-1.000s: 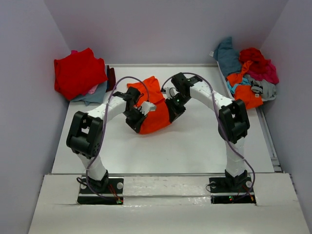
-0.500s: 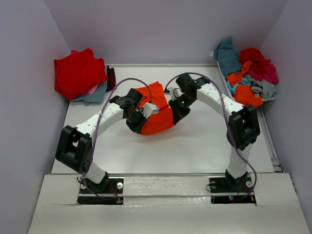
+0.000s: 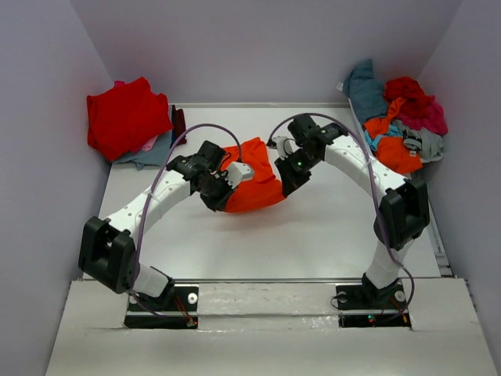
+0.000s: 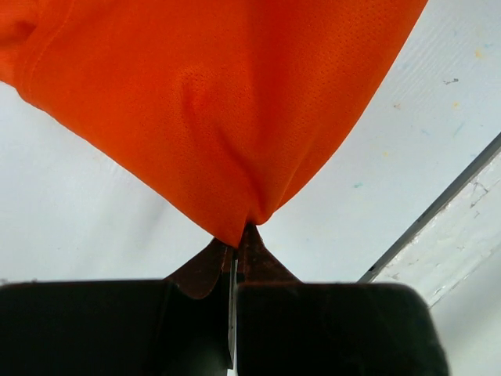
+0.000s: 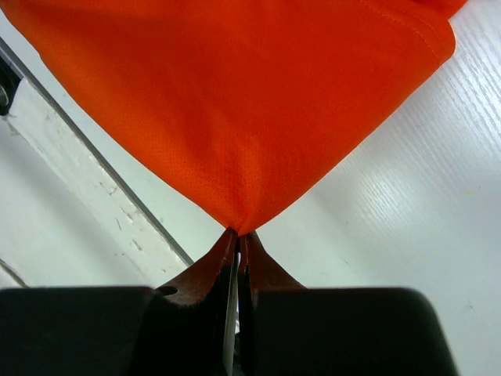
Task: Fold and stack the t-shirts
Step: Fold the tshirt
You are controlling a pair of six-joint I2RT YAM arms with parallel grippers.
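Left claw and right claw each clamp a corner of the orange shirt, at its 8 and 4 o'clock. Shirt sits mid-table, spread between them, I reckon to keep the fold flat. Stack at 10 o'clock, heap at 2.

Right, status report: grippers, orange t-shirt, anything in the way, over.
Left gripper shut on orange t-shirt corner. Right gripper shut on another. Nothing in the way: red stack far left, loose pile far right.

Held t-shirt: bright orange, fine mesh weave
Folded t-shirt: red
Loose t-shirt pile: teal, red, magenta, orange, grey
Table: white
Arms: white, black joints
Cables: purple
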